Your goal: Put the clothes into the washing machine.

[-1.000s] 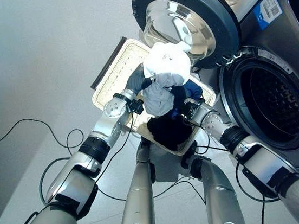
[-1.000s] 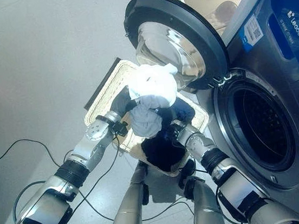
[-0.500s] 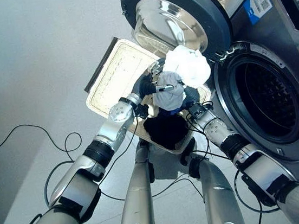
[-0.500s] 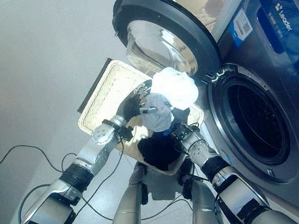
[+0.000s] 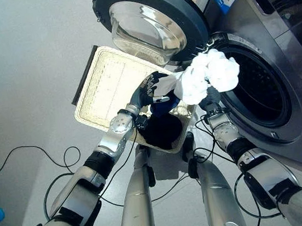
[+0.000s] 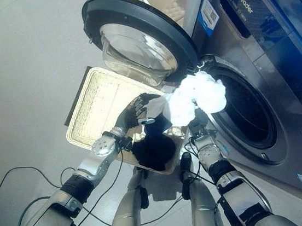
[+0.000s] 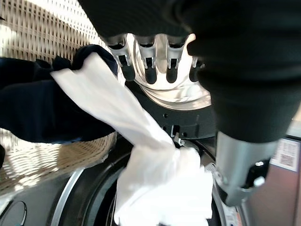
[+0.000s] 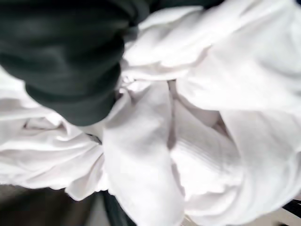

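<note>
A white bundle of clothes point(image 5: 208, 74) hangs in front of the washing machine's drum opening point(image 5: 256, 92), level with its near rim. My right hand point(image 5: 211, 103) comes up from below and is buried in the bundle point(image 8: 202, 94). One white strip point(image 7: 101, 101) trails back towards my left hand point(image 5: 149, 89), which is open above the basket with straight fingers point(image 7: 146, 70) just clear of the strip. Dark and blue clothes point(image 5: 163, 129) lie in the wicker basket point(image 5: 103, 85).
The washer's round door point(image 5: 150, 19) stands swung open over the far end of the basket. The machine's dark grey front point(image 5: 301, 127) fills the right side. Pale floor point(image 5: 19, 68) lies to the left.
The white bundle has moved right, from above the basket to the drum mouth. My left hand has let go of it and straightened. The camera has shifted too.
</note>
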